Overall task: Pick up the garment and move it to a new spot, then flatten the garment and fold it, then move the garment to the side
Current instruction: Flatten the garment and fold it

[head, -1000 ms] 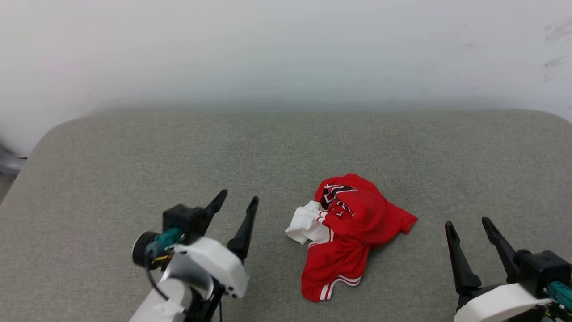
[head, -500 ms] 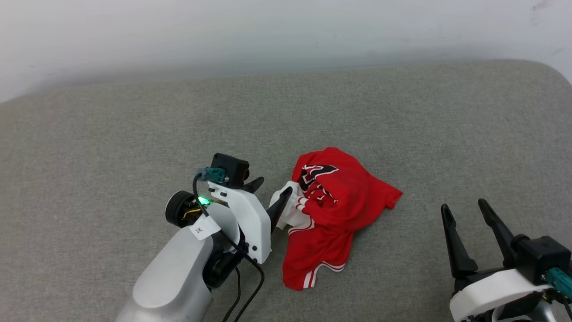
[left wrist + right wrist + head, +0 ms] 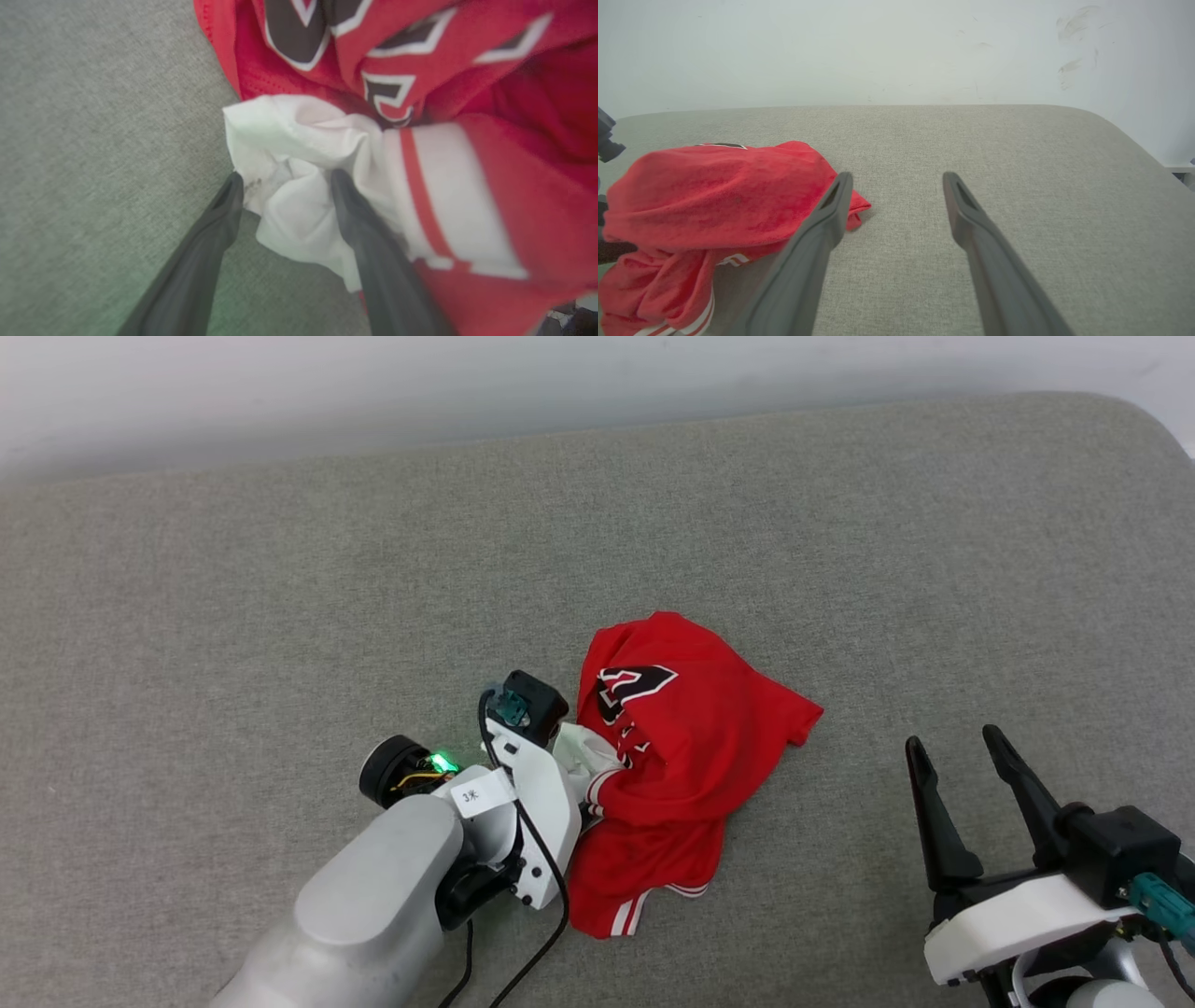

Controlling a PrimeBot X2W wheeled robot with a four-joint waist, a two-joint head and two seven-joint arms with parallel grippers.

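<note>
Two grippers stand open: the left gripper [image 3: 286, 177] has white cloth of the garment [image 3: 691, 737] between its fingers [image 3: 201, 252], the right gripper [image 3: 950, 739] holds nothing. The garment lies crumpled mid-way on the grey cushion [image 3: 280, 569], long axis far-to-near, striped hem toward the robot; its black lettering is folded (not readable), the left-arm label [image 3: 471, 794] begins with "3"

garment [image 3: 695, 737] crumpled | left pincer [image 3: 577, 779] at its white sleeve [image 3: 584, 751], seemingly touching | right pincer [image 3: 950, 737] spread, well apart
</note>
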